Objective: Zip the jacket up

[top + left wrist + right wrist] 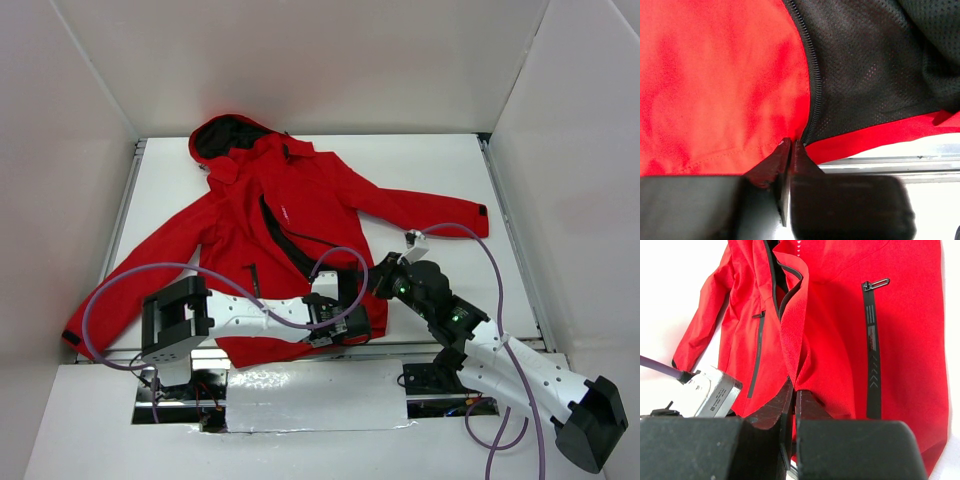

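White table (450, 170) boxed by walls (300, 60); bare surface right of jacket (290, 215). Hem clamped by closed fingers of left gripper (790, 144), right gripper (792, 386).

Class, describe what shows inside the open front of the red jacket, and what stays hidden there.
Inside the jacket, black mesh lining shows beside the teeth of the front zipper. The rest of the inside is covered by the red front panels.
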